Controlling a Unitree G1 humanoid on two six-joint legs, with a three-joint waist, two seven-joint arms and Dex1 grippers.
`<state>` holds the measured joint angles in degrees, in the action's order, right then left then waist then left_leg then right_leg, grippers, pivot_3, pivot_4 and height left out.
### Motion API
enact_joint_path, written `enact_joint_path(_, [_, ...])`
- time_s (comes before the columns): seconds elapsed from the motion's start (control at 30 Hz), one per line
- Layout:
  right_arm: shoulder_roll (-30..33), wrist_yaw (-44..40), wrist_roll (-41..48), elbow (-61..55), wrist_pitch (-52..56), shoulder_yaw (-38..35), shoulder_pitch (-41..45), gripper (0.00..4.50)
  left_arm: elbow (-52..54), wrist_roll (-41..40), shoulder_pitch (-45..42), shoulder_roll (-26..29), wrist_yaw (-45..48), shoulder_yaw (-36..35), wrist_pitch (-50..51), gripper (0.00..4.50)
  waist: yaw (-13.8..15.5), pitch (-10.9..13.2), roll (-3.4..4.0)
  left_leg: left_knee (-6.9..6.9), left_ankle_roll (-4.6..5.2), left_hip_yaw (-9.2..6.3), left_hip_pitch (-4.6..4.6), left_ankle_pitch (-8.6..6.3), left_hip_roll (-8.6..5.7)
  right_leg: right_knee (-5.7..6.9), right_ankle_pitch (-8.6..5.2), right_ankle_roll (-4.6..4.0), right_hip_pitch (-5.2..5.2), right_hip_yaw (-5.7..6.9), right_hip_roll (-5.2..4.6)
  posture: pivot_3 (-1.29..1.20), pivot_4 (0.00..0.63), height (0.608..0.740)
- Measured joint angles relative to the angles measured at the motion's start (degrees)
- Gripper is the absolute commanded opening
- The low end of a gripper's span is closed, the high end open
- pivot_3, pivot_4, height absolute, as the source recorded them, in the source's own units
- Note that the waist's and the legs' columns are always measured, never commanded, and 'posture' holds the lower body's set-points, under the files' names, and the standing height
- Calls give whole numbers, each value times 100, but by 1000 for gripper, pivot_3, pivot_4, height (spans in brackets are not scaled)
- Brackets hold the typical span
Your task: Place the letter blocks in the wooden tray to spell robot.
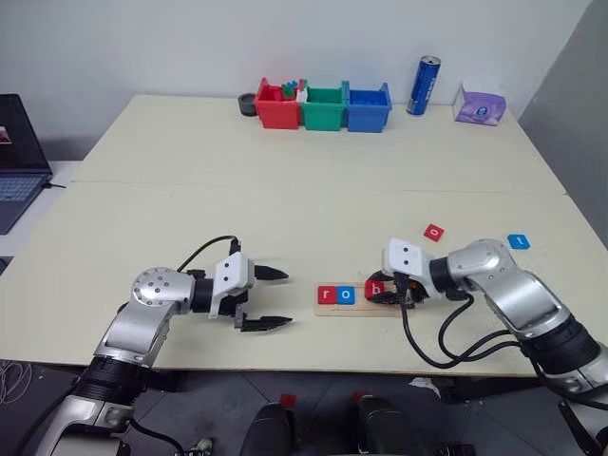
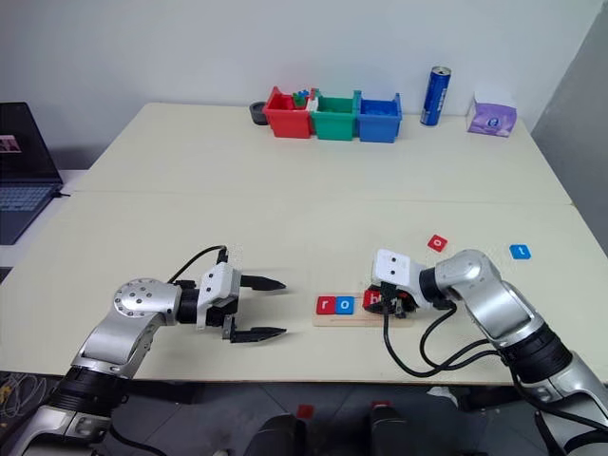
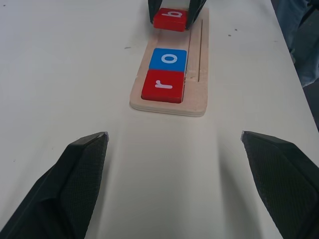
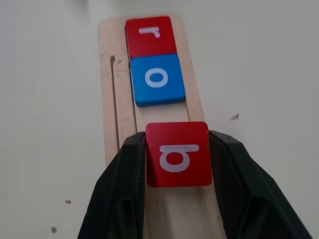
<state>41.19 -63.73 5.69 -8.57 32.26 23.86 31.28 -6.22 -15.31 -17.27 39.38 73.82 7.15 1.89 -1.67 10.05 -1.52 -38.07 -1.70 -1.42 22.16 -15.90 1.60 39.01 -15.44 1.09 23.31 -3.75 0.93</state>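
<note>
The red b block [image 4: 177, 154] is held between the fingers of the right gripper [image 1: 399, 291], pinched on two opposite edges, over the wooden tray [image 3: 197, 74]. Ahead of those fingers, along the tray's long axis, the blue o block [image 4: 157, 79] lies next, and beyond it the red r block [image 4: 149, 35] at the tray's far end — both flat on the wood and touching each other. A short bare stretch of tray is left between the b and the o, so the coming move is judged to be a lowering and a slide straight ahead along that axis until b meets o. The letter already reads the same way as its neighbours.

The left gripper [image 1: 261, 297] is held with fingers wide, empty, pointing at the r end of the tray, well short of it. The right arm is the nearer one for the two loose blocks — a red o block [image 1: 434, 232] and a blue t block [image 1: 517, 241], lying on the pale surface [image 1: 285, 190] behind the right fingers.

At the surface's far edge stand a red bin [image 1: 277, 109], a green bin [image 1: 324, 107], a blue bin [image 1: 368, 107], a blue can [image 1: 424, 85] and a tissue pack [image 1: 480, 105]; a laptop [image 1: 14, 152] is off to the left.
</note>
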Motion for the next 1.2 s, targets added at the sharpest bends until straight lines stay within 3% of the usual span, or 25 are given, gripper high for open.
enact_joint_path(0.6, [-336, 1, -53, 0, 0, 61, 33, 1458, 520, 13, 79, -27, -248, 12, 417, 4500, -12, 0, 0, 0, 0, -1, -1, 0, 1, 2, 0, 0, 0, 4, 2, 0, 150, 740])
enact_joint_path(0.83, [-352, 1, -104, 0, 0, 104, 36, 3977, 618, 8, 79, -27, -303, 12, 537, 4500, -12, 0, 0, 0, 0, -2, -1, 0, 1, 2, 0, 0, 0, 3, 1, 0, 150, 740])
enact_joint_path(0.9, [-364, 4, -112, 0, 0, 104, 46, 4475, 623, 7, 79, -27, -306, 12, 550, 4500, -13, 0, 0, 0, 0, -2, -1, 0, 1, 2, 0, 0, 0, 3, 2, 0, 150, 740])
enact_joint_path(1.2, [-125, 85, 335, -887, 580, -562, -135, 4475, 674, 3, 88, -16, -324, 11, 603, 4500, 2, 0, 0, 1, 0, -9, 2, 0, -1, 0, 0, 0, -1, 8, -1, 0, 150, 740])
